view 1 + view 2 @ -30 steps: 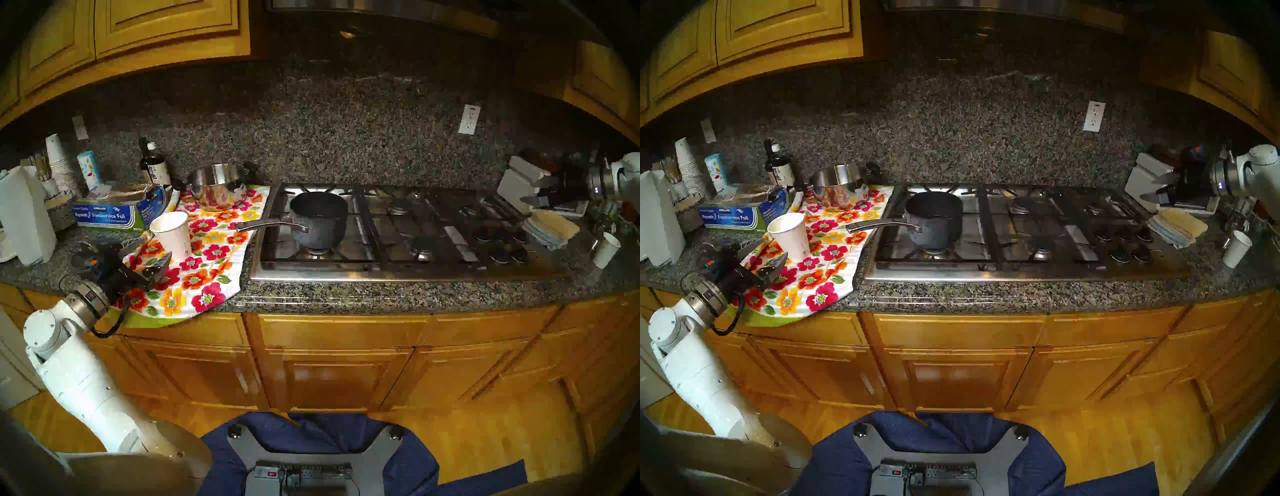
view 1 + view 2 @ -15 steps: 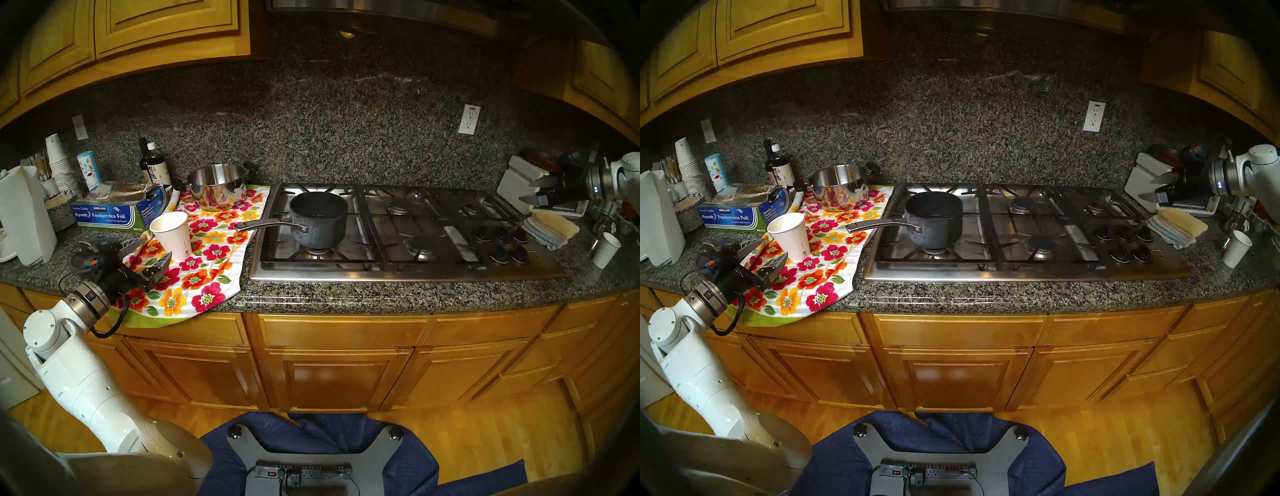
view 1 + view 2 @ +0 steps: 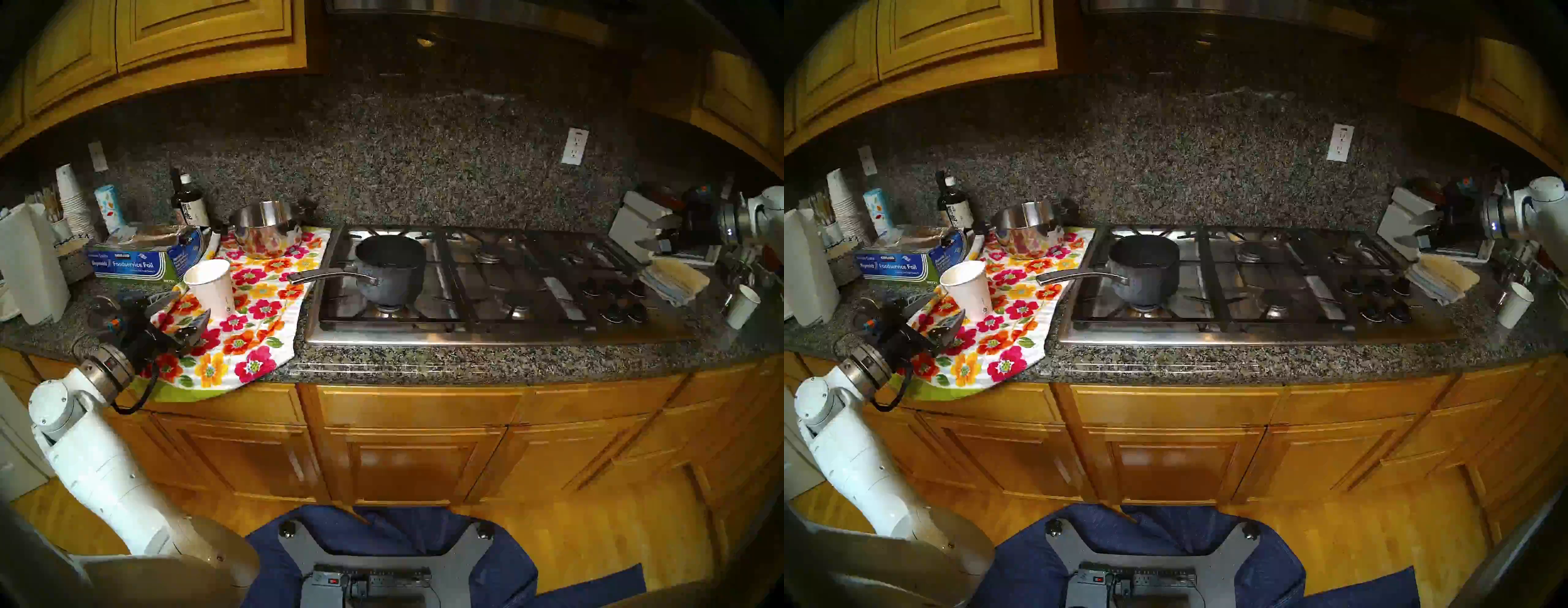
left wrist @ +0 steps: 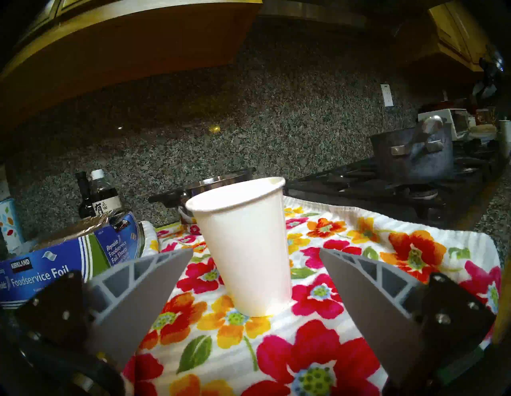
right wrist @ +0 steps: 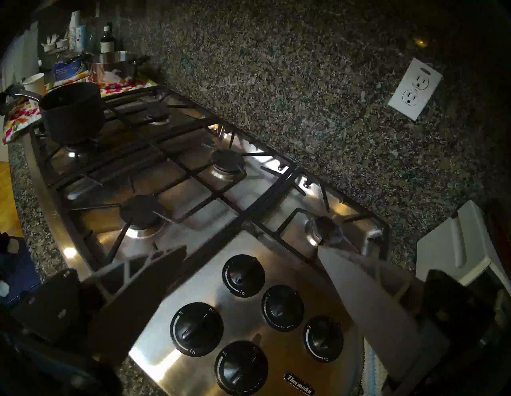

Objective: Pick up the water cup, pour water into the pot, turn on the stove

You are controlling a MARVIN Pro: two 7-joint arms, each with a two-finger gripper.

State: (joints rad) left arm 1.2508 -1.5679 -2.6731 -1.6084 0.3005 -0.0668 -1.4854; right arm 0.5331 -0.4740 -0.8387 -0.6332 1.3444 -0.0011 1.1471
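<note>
step: water cup pickup judged in hand, cup not yet gripped | water cup (image 4: pixel 243 249) was seen upright on floral towel (image 4: pixel 318 359), left of stove (image 3: pixel 500 335) | left gripper (image 4: pixel 249 279) jaws spread, just short of cup | right gripper (image 5: pixel 251 279) jaws spread over knobs (image 5: pixel 196 329) | pot (image 3: pixel 390 267) on near-left burner | next: advance, close gently so that paper is not crushed

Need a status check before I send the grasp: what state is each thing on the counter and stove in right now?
water cup: upright on the floral towel, not held.
left claw: open, just short of the cup.
right claw: open, above the knobs, touching none.
pot: on the front-left burner, uncovered.
stove: no flame visible.
steel pot: on the towel, uncovered.
</note>
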